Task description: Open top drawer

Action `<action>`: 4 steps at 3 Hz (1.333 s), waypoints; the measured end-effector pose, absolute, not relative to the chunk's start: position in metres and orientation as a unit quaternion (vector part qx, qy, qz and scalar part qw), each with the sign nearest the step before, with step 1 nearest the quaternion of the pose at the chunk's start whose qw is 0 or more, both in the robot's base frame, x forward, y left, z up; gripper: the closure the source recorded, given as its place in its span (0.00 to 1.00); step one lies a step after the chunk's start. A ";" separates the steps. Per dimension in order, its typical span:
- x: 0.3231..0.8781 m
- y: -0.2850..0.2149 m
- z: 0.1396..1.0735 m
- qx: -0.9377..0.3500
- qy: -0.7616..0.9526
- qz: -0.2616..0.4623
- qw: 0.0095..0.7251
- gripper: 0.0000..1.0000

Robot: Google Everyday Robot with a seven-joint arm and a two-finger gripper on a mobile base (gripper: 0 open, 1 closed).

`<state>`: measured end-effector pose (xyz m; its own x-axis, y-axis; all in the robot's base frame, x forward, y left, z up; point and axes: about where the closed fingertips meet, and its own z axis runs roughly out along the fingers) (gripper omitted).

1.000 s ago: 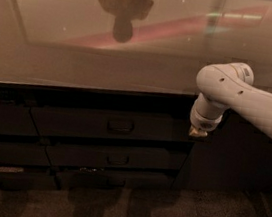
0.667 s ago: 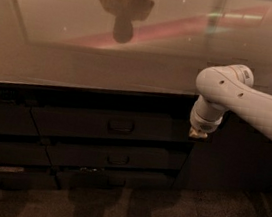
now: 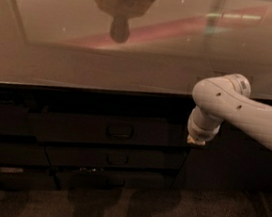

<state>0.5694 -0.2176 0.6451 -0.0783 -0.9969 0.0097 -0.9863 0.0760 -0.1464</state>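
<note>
Dim light hangs over a glossy pale countertop that fills the upper half of the camera view. On its surface lie a pink streak and, at top centre, the reflection of a dark, rounded shape. Below the counter's edge runs a bank of very dark drawer fronts. The top drawer is the widest and tallest of them, at centre left just under the counter, with a small dark pull in its middle. Its front looks slightly further out than its neighbours, as far as the gloom allows. Under it is a shorter drawer with a smaller pull, and another dark front sits lower still. The white arm reaches in from the right edge and bends downward. The gripper hangs at the drawer's right end, well to the right of the pull, and I cannot tell whether it is released or clenched. Dark floor fills the bottom of the frame.
</note>
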 end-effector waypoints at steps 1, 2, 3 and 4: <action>0.569 -0.218 0.650 -0.677 0.732 -0.057 0.046 1.00; 0.569 -0.218 0.659 -0.677 0.732 -0.057 0.046 1.00; 0.569 -0.218 0.664 -0.677 0.732 -0.057 0.046 1.00; 0.564 -0.220 0.676 -0.673 0.734 -0.070 0.058 1.00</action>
